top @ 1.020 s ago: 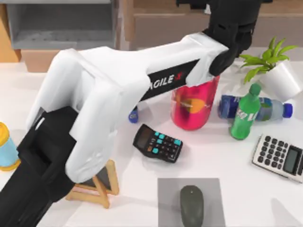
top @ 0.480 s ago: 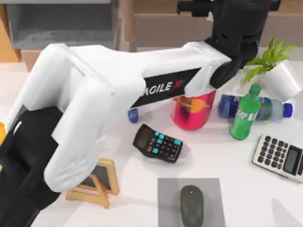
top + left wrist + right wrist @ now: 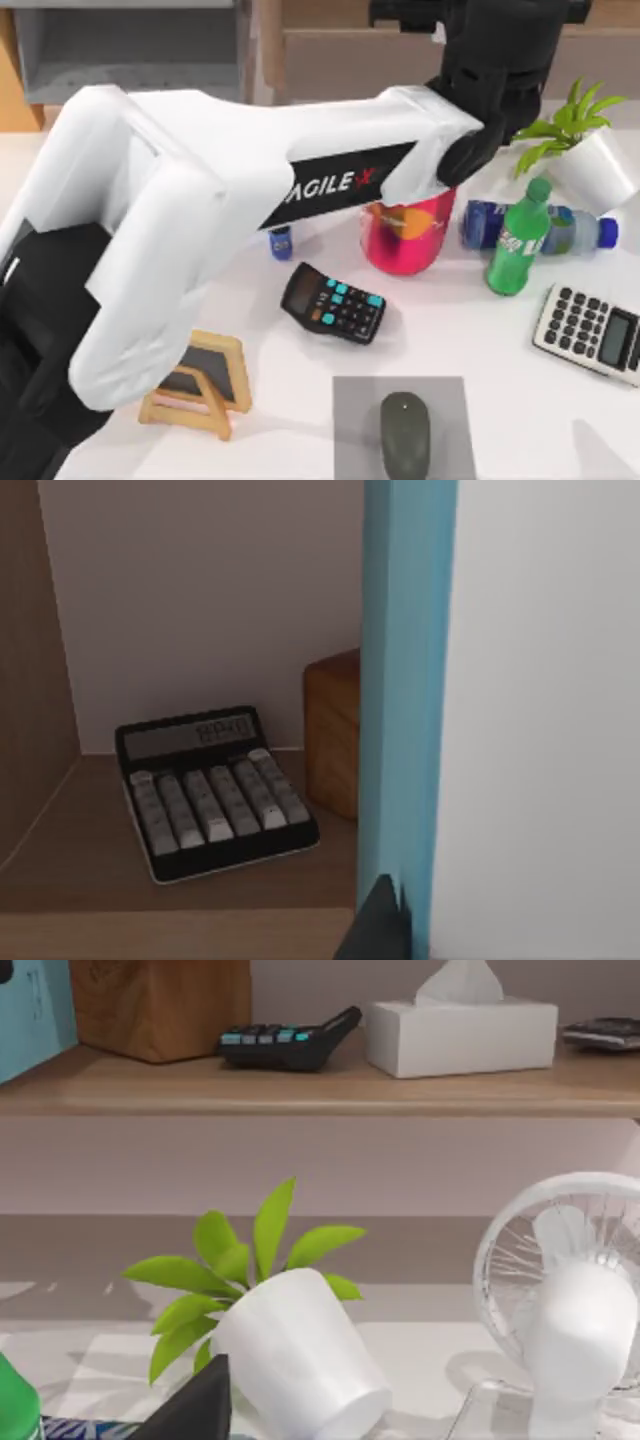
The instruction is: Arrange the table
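- The table [image 3: 450, 340] is the broad white top that spreads under everything in the top view, reaching from the shelf unit [image 3: 130, 50] at the back to the near edge.
- On its bare surface sit a black calculator [image 3: 333, 302] near the middle, a grey mat [image 3: 352, 425] at the near edge with a dark mouse [image 3: 404, 432] lying on it, and a small wooden-framed chalkboard [image 3: 205, 385] to the left.
- A red cup [image 3: 405, 235] stands behind the black calculator, partly under the arm; a small blue object [image 3: 281, 243] lies to its left.
- To the right, a green bottle [image 3: 518, 240] stands upright in front of a blue bottle [image 3: 560, 230] lying on its side; a white-potted plant [image 3: 585, 150] tilts behind them, and a grey calculator [image 3: 590, 332] lies near the right edge.
- The left arm [image 3: 200, 200] reaches across the table toward the shelves at the back; whether its fingers are open or closed, I cannot tell.
- The left wrist view looks into a shelf compartment with a calculator [image 3: 210, 790] beside a wooden block [image 3: 333, 730], and a blue-edged panel [image 3: 400, 680] close in front.
- The right wrist view shows the plant, a white fan [image 3: 570, 1300], and a shelf carrying a tissue box [image 3: 460, 1025]; its fingers' state I cannot tell.
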Tool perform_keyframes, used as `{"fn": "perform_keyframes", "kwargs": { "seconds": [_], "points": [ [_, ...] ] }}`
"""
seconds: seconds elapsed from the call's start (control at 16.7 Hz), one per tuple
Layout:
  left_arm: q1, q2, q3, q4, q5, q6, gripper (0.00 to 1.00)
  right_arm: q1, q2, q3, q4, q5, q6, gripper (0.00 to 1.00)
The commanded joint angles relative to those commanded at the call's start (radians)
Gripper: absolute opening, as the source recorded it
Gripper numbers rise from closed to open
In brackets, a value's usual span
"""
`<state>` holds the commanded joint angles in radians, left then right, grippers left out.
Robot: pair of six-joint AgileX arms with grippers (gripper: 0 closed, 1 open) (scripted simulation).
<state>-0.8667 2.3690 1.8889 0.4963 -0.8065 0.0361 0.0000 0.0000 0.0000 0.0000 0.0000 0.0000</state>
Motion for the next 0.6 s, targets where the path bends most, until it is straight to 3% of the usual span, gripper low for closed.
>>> {"fn": "perform_keyframes", "kwargs": {
  "seconds": [0.6],
  "points": [
    [0.019,-0.468,-0.596,0.010,0.177,0.278,0.00,0.000,0.000,0.000,0.000,0.000,0.000,1.00]
  ]
}}
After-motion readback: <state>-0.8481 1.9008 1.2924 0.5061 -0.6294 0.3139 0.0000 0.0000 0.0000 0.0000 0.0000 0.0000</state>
